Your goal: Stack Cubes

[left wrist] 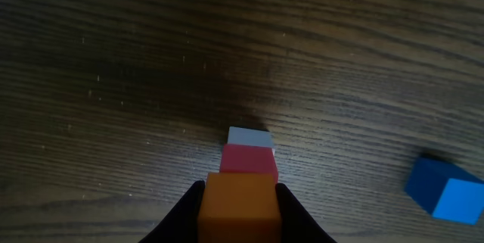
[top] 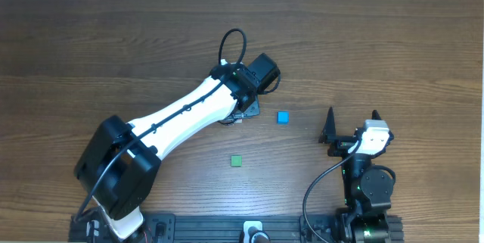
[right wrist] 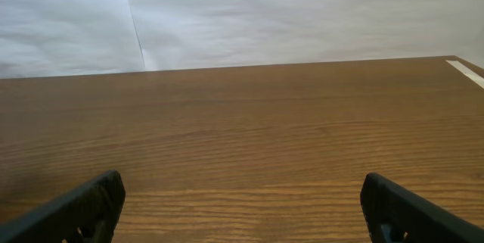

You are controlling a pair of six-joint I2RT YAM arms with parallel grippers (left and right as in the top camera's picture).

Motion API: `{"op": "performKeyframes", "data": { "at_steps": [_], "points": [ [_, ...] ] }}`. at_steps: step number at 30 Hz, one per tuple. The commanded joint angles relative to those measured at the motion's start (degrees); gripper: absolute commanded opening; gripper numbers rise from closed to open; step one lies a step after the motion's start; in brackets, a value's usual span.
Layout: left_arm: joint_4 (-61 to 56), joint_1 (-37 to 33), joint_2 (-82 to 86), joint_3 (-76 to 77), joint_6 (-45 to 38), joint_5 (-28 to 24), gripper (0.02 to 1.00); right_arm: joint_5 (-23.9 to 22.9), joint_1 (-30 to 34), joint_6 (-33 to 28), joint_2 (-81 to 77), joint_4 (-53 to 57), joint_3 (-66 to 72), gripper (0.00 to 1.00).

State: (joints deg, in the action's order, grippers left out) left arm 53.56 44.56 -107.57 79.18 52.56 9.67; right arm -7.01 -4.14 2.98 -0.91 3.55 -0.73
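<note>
Orange cube over the stack
The left end effector (left wrist: 239,199), clamped on the orange cube (left wrist: 239,211), sits straight above the red cube (left wrist: 249,160) and grey cube (left wrist: 250,136); contact unclear. The right end effector (right wrist: 242,207) stands apart, fingers spread.

The left arm (top: 181,114) slants across the middle of the worktop (top: 91,31); the blue cube (top: 283,117) and green cube (top: 236,161) dot the gap beside it.
</note>
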Motion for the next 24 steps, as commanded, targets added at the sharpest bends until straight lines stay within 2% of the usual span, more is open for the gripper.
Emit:
{"op": "performKeyframes", "data": {
  "at_steps": [1,24],
  "points": [
    [-0.1,0.1,1.7,-0.6,0.7,0.0,0.13,0.3,0.4,-0.1,0.4,0.0,0.4,0.993],
    [-1.6,0.1,1.6,-1.4,0.7,-0.7,0.132,0.3,0.4,-0.1,0.4,0.0,0.4,0.993]
  ]
}}
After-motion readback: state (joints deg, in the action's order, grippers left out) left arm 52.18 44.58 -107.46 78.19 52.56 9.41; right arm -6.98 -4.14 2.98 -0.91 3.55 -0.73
